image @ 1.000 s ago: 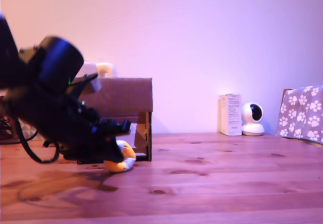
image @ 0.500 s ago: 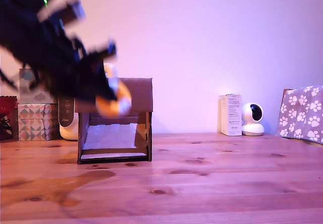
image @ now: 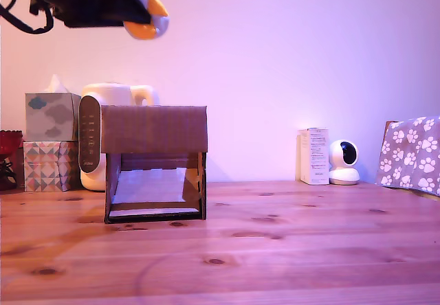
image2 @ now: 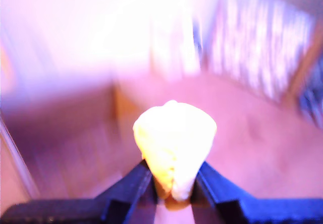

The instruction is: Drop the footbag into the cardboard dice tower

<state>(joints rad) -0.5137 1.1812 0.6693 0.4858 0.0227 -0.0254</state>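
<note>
Tool (image: pixel 141 18) clamping footbag (image: pixel 148 15), hanging high above tower (image: pixel 155 130), near its top edge on exterior view's left side. Wrist view blurring. Risk: releasing from this height off-centre, soft ball striking cardboard rim, bouncing onto table (image: pixel 289 250).

Plain wall (image: pixel 289 58) w/ purple light; wood table (image: pixel 289 250).

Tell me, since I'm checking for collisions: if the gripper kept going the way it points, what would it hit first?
Nothing close. The gripper, shut on the footbag, points toward the exterior view's right, well above the cardboard dice tower. That way looks free, though depth is unclear.
</note>
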